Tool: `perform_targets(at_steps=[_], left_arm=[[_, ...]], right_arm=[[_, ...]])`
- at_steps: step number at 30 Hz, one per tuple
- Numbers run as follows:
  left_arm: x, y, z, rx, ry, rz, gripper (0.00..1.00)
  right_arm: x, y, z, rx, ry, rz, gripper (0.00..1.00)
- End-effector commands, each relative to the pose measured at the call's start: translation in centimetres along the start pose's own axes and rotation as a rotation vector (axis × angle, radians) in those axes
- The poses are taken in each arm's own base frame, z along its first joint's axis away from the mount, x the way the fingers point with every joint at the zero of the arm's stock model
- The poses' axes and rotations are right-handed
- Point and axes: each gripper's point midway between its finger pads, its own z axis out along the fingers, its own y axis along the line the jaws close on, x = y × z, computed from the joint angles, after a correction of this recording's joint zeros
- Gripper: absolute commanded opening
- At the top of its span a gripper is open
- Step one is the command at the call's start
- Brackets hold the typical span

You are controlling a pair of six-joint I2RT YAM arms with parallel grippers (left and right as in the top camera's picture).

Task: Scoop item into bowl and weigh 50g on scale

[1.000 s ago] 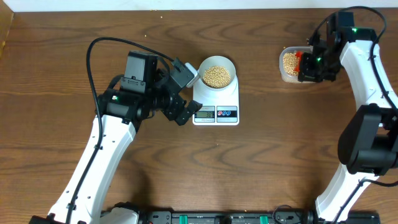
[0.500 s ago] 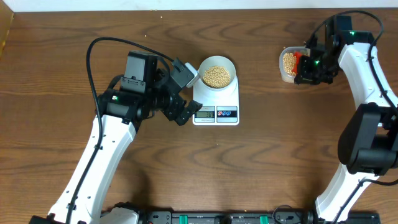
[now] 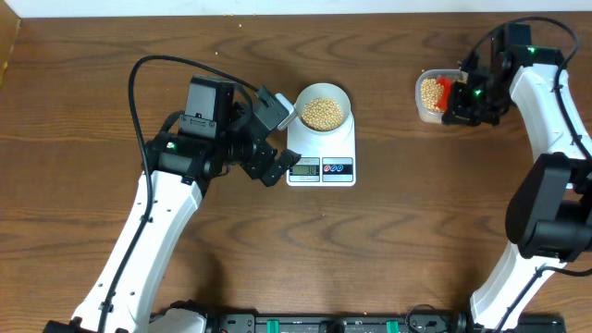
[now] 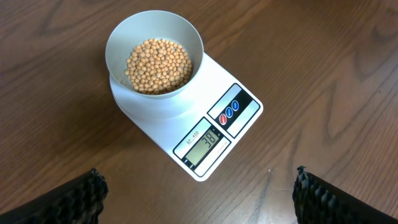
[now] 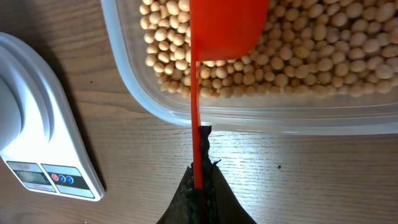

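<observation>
Now, on the wooden surface, the scale sits just ahead of the wide-open left tool, carrying the bowl of beans. The right tool is clamped on a red scoop, its cup over the clear tub just ahead.

Looks like a robotics lab, not a kitchen. Given away by two white arms rising from a black rail at the worktop edge, a loose black cable, and a scale and tub laid out on bare wood grain.
</observation>
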Motion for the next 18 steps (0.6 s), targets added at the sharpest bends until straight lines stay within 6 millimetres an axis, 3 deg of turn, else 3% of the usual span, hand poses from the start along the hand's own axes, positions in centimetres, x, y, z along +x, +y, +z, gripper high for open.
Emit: perform_targets(at_steps=[1,18], left_arm=[[0.1,-0.3,0.1,0.014,-0.001,0.004,0.98],[0.1,-0.3,0.1,0.014,-0.001,0.004,0.98]], right_arm=[[0.4,-0.8,0.5,-0.018,0.019,0.005,0.01],[1.7,-1.0,2.4,-0.133,0.042,0.039,0.01]])
